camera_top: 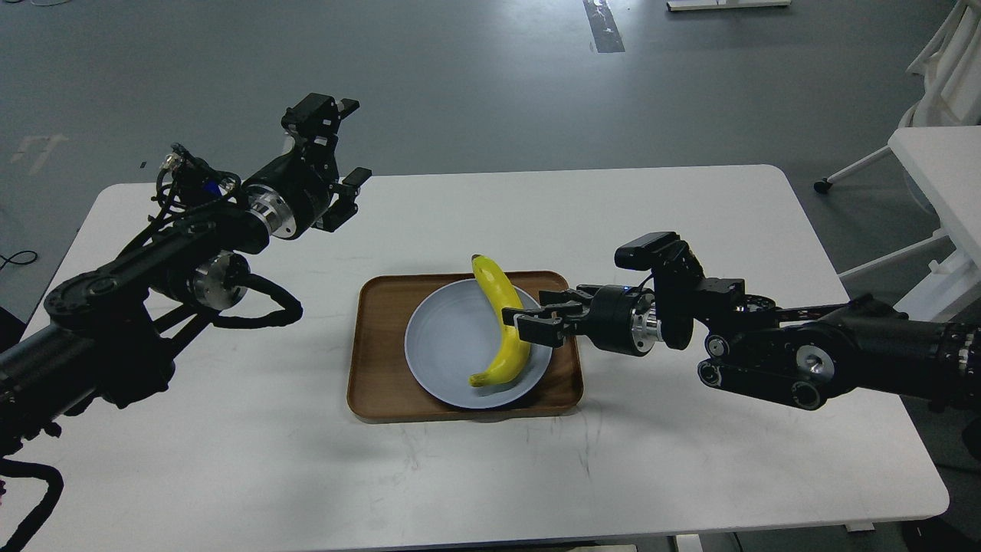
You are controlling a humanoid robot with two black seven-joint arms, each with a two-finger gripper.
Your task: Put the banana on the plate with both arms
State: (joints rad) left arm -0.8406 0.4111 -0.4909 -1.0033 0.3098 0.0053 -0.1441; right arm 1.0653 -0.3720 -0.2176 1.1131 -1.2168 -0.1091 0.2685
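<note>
one banana (502, 322) on plate (452, 345), right claw (523, 320) touching

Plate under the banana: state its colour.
Pale blue-grey, plain and matte; the plate shows best in the head view.

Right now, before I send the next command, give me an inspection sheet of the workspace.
Surface: white table, faint scuffs near the front.
Job's things: banana lies over the right side of the plate; plate sits in the wooden tray.
Clutter: nothing seen.
Grippers: right claw at the banana's middle, fingers either side; grip cannot be confirmed. Left claw open, raised, clear of the tray.
Cables: black cable loop hangs under the left arm.
Surroundings: grey floor, white furniture at right.
</note>
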